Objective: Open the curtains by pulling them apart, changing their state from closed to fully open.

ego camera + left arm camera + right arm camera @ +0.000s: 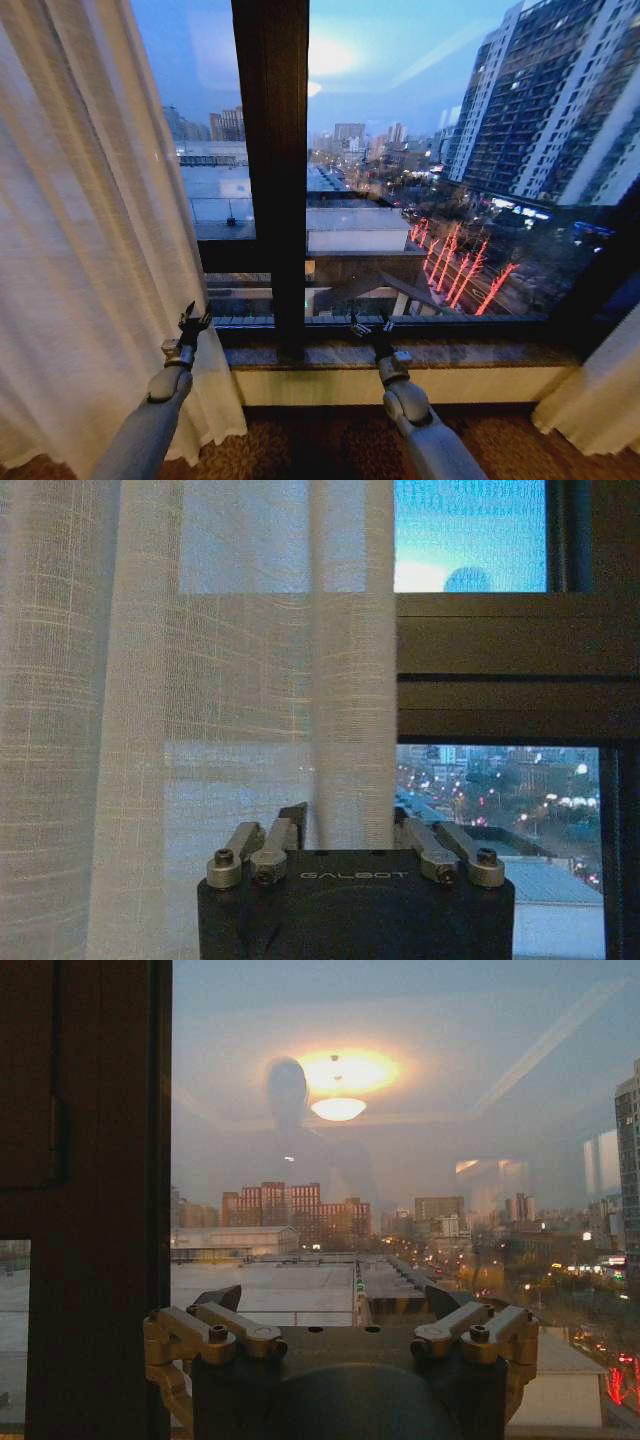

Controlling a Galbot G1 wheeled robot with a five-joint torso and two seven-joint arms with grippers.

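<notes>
Head view: sheer white pleated curtains (80, 250) already bunched at far left and far right (600, 400), window mostly bare. My left gripper (192, 322) beside left panel's edge, fingers closing on the edge fold; right gripper (372, 328) over dark stone sill (480, 352), fingers spread and empty. My judgement: pinch left edge fold, sweep outward steadily, avoid snagging.

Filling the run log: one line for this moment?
curtains: parted, window bare | left pincer: closing, at curtain edge | right pincer: open, facing glass

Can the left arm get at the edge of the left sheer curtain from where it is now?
Probably yes: the left gripper sits right beside the left sheer curtain, its fingers closing on the hanging edge.
</notes>
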